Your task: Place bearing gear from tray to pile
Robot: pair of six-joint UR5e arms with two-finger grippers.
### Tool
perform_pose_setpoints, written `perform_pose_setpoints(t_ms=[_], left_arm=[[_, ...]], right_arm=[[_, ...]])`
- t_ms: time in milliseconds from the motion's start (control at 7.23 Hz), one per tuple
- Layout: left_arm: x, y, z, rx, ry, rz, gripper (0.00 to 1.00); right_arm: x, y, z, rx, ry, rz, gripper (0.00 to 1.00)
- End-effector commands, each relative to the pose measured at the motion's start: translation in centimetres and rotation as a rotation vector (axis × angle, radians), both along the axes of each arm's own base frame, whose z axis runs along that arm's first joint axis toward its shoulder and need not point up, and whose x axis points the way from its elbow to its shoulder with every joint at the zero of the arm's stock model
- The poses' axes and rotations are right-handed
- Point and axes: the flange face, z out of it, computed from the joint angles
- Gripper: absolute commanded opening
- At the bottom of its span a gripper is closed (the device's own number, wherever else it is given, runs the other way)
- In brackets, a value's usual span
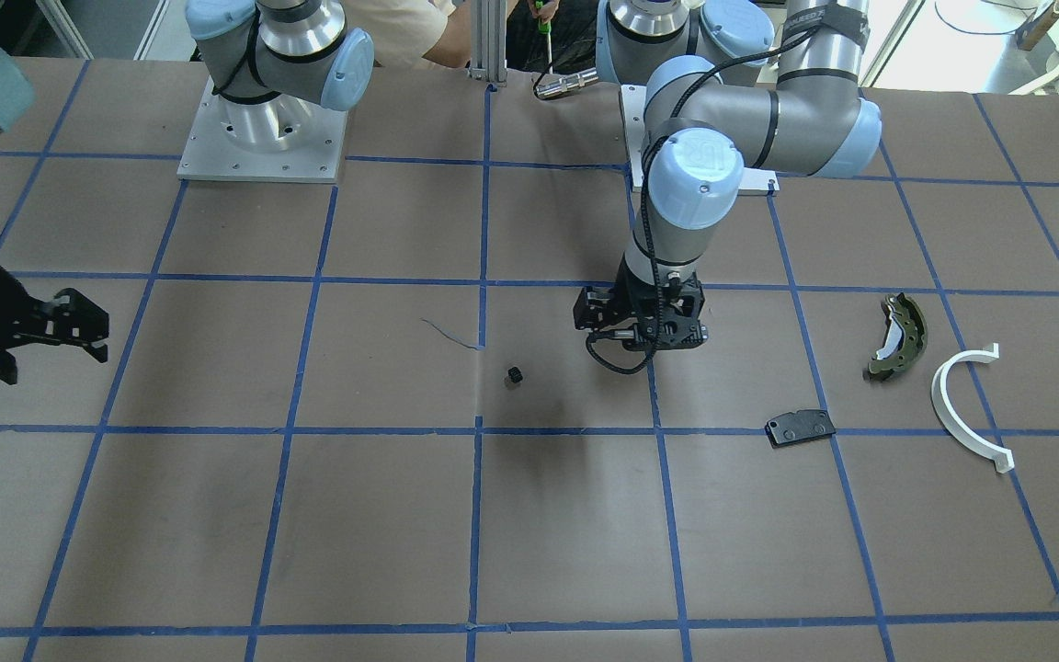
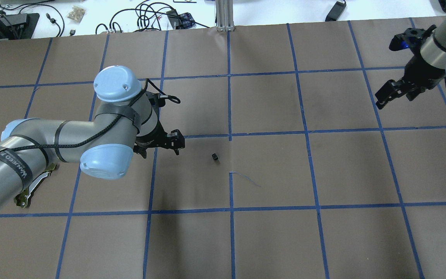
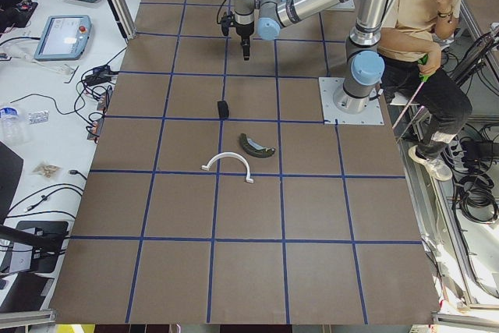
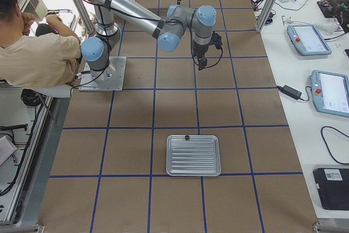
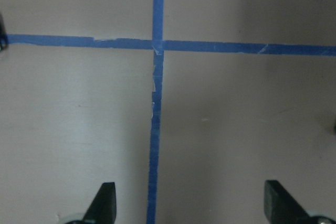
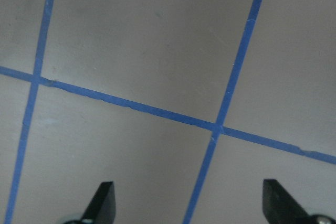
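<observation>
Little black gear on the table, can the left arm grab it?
Probably yes. The gear lies in the open near the left gripper, whose jaws are open and empty; nothing stands between them.

Table (image 1: 217,515), prob. paper, blue grid (image 1: 476,515).

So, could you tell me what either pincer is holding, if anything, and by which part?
Nothing is held: the left pincer and the right pincer are open and empty; the small black gear lies on the table.
</observation>
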Motion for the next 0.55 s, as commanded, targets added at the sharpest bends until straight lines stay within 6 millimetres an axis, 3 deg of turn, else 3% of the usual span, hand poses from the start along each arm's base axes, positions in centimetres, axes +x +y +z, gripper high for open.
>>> perform_pose_setpoints(t_ms=[0, 138, 415], left_arm=[[-6.6, 1.2, -2.9, -0.042, 0.053, -0.009, 1.0], [-8.1, 0.3, -3.9, -0.062, 0.108, 0.021, 1.0], [-9.9, -0.9, -5.7, -0.044, 0.099, 0.044, 1.0]], right_arm=[[-8.8, 2.2, 0.0, -0.023, -0.003, 0.171, 0.99], [-12.9, 3.5, -0.4, -0.027, -0.004, 0.243, 0.97], [-18.3, 5.0, -0.1, -0.049, 0.007, 0.358, 0.97]])
